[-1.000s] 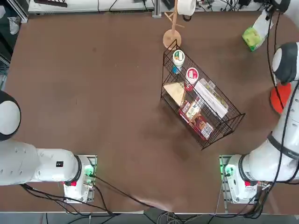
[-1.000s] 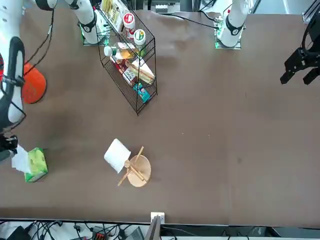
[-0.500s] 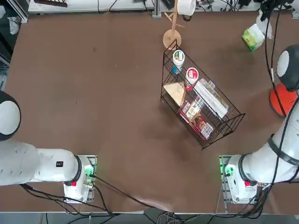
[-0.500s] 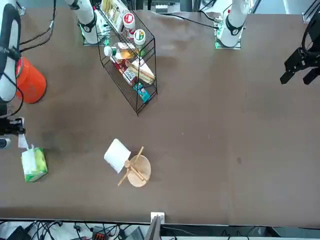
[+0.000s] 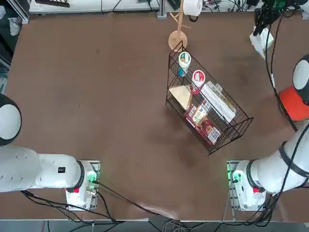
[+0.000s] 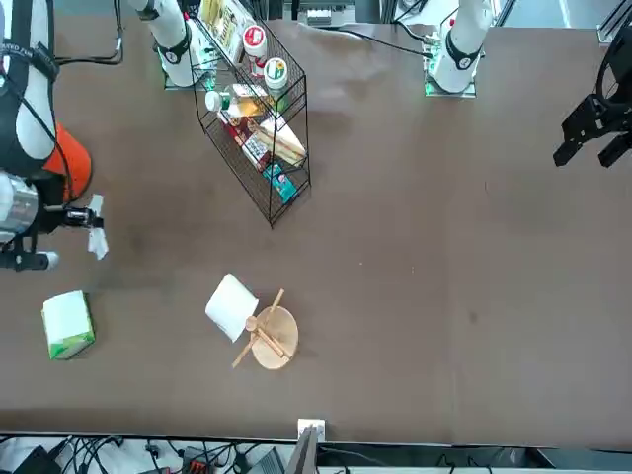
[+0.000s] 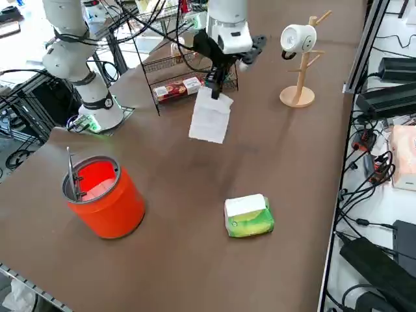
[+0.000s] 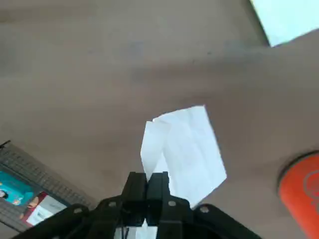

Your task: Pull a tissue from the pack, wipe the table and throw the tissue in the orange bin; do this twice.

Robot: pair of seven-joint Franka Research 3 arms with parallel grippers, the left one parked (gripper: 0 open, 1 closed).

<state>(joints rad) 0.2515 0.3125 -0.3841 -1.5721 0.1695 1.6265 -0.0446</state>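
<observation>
Brown and matte, the large table (image 7: 195,195) is carrying a black wire basket of groceries (image 5: 205,104), a wooden stand with a white paper roll (image 7: 299,45), the small yellow-green soft plastic pack (image 7: 248,216) and the bright orange-red round plastic bin (image 7: 104,195). Above the bare stretch between basket and pack, the right gripper (image 7: 215,90) is hanging in the air with its fingers pinched on the top edge of a white tissue (image 7: 210,117). The sheet is dangling straight below the fingertips, its long axis running downward and its lower edge clear of the tabletop, so the surface to be wiped is lying directly beneath the fingers. The pack is sitting on the table well apart from the tissue, toward the far edge, white face up. The bin is standing at the table's right edge, also well apart, and looks to be the later destination.
</observation>
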